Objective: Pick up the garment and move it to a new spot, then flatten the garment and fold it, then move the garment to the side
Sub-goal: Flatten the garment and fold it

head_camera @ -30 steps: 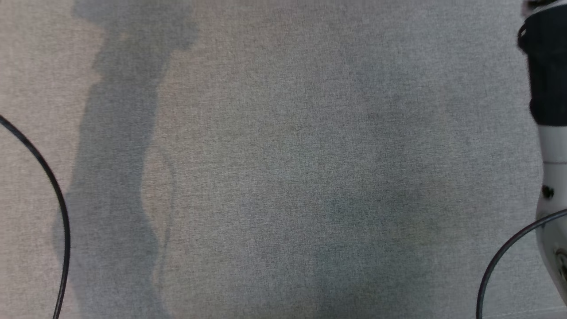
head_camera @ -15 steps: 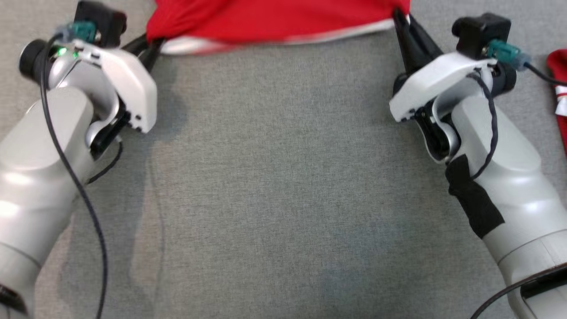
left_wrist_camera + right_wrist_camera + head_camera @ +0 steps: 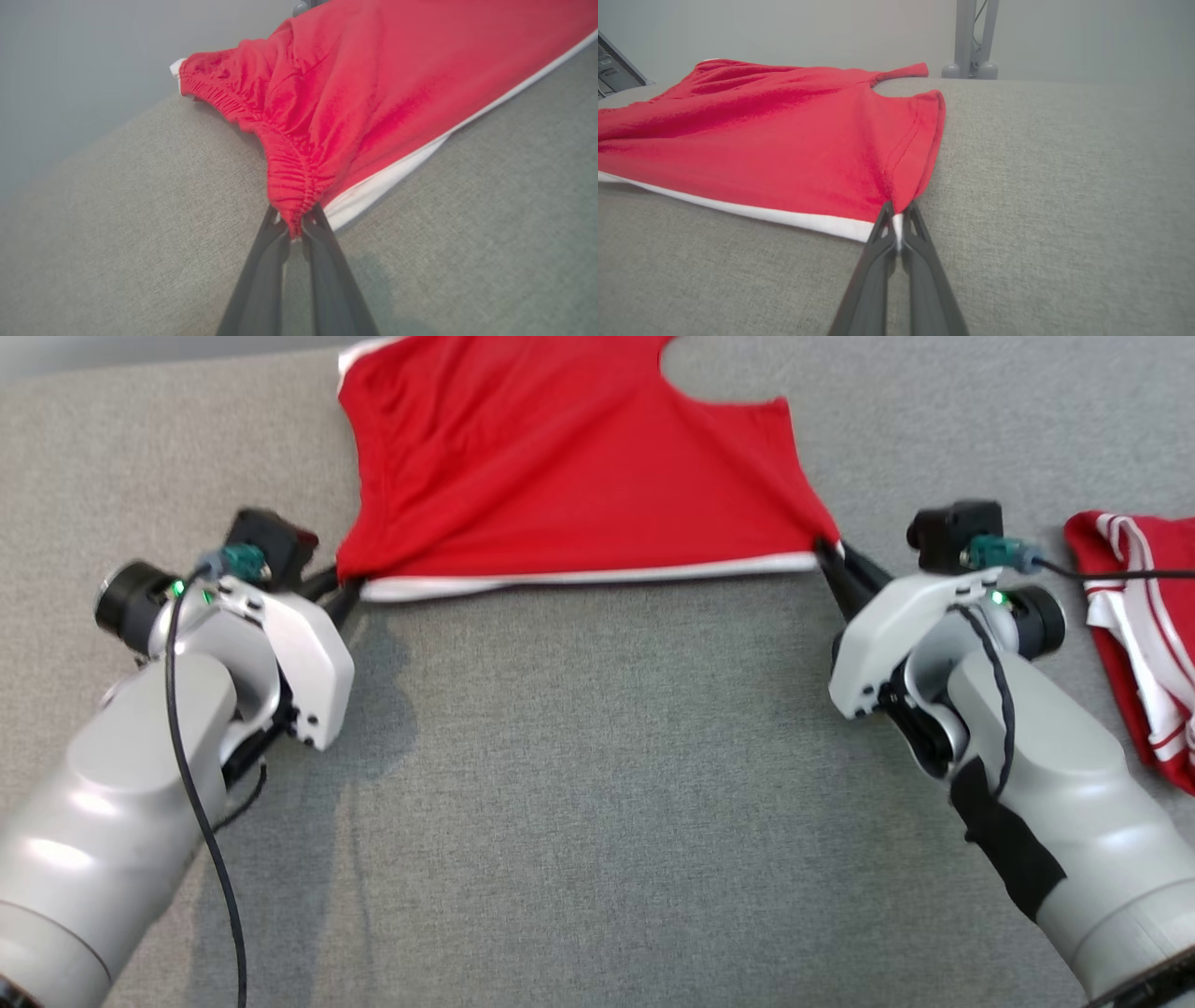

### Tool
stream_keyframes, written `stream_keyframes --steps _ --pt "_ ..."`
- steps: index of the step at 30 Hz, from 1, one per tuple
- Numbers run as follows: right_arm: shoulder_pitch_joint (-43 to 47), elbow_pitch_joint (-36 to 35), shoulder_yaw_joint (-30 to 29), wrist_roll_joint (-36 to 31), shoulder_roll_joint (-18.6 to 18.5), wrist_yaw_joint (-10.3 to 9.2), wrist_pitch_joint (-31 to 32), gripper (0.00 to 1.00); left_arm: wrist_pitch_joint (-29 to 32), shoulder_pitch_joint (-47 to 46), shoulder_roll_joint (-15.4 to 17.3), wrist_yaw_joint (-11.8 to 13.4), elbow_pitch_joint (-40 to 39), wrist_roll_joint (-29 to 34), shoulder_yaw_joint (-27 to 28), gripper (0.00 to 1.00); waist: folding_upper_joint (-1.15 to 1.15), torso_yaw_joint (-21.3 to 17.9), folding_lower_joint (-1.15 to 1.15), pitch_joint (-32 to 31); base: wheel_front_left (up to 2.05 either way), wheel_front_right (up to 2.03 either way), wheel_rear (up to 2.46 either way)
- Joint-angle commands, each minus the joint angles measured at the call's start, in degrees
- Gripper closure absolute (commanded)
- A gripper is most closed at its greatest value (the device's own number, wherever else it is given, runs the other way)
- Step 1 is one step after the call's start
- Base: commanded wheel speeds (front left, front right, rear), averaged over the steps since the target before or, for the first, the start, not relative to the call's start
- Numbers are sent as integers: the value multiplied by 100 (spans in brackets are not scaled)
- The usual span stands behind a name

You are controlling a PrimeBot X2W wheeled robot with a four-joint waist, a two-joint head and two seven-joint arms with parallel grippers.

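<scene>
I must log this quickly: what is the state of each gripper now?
Left gripper: closed on a corner of the red garment.
Right gripper: closed on the garment's other near corner.

Head camera sits high, above and behind both arms, facing forward and down over the grey table (image 3: 597, 784). It's far enough back to take in the left claw (image 3: 344, 590), the right claw (image 3: 829, 553) and the near hem of the red garment (image 3: 560, 476) stretched between them. Left wrist camera rides low, right behind its own fingers, very close on the garment's gathered corner and looking along the table top. Right wrist camera, just as low and close, faces across the cloth towards a grey post (image 3: 971, 37). All three share that white-edged hem.
</scene>
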Motion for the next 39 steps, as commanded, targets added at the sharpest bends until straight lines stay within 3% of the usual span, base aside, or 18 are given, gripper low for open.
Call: stream_keyframes --steps 1,14,22,32,39 --pt "132 1 73 107 -134 -6 83 100 -41 148 13 5 61 -53 -54 100 0 -37 0 -154 0 0 0" --pt "996 -712 816 1168 -868 -11 980 100 -244 1053 -102 6 83 -444 -377 100 0 63 0 -871 0 0 0" --pt "1740 -1769 1386 2096 -1697 -11 2121 100 -428 1854 -81 6 -263 -874 -423 100 0 203 0 -1450 0 0 0" --pt "2701 -2737 1343 2803 -2551 -12 2901 100 -694 2821 39 240 -972 -1073 -464 100 0 435 0 -2022 0 0 0" --pt "3551 -3465 926 3226 -3220 -13 3676 100 -746 3394 462 578 -2111 -1061 -527 100 0 642 0 -2066 0 0 0"
